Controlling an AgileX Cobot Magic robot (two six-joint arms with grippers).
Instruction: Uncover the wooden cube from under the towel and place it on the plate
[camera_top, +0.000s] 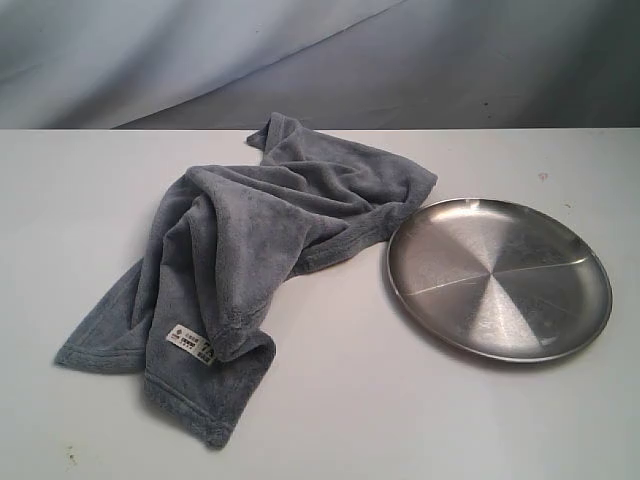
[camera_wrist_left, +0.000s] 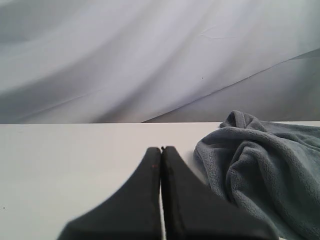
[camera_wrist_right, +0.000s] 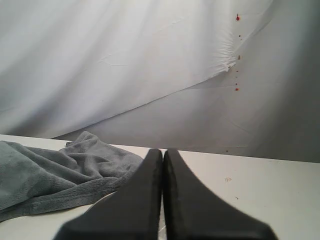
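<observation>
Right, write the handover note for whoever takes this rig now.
Pincers: the left pincer is shut and empty, and the right pincer is shut and empty. Both are high over the table.
Things: the towel lies crumpled left of the plate, with one fold reaching its rim. The plate is bare. The cube is not visible in any view.
Done: nothing yet.
Left: lift the towel, find the cube, set it on the plate.

A plush blue-grey fleece towel lies crumpled in loose folds, white label facing up. A round brushed-steel plate sits flat just to its right
</observation>
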